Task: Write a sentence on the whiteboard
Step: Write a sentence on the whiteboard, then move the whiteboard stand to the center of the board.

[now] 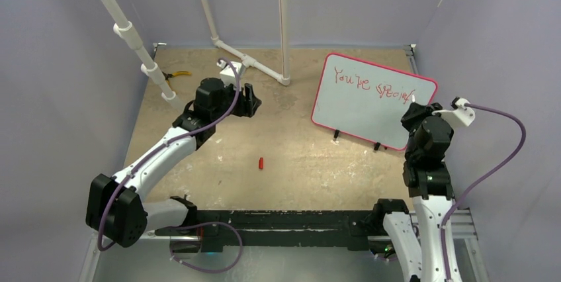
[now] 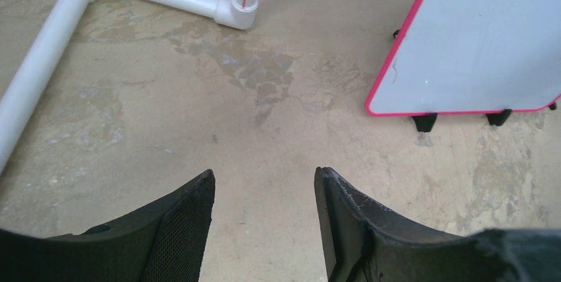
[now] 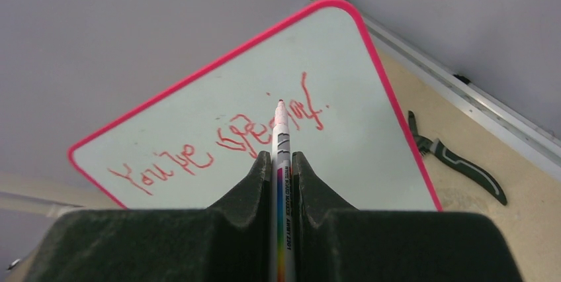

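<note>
Right gripper [image 3: 281, 157] clamped the marker [image 3: 280, 126], tip at the sentence [image 3: 231, 141] on the whiteboard [image 3: 357, 130]; light, steady pressure seemed best. Left gripper [image 2: 264, 179] was part open.

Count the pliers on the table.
2: yellow-handled pliers at the far left by the pipe frame; dark-handled pliers right of the whiteboard, shown only in the right wrist view. Others may be hidden.

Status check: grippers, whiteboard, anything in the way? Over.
Left gripper open, empty. Right gripper shut on marker, tip at the sentence. Whiteboard shows one line. Small red piece on table, clear of the board.
</note>
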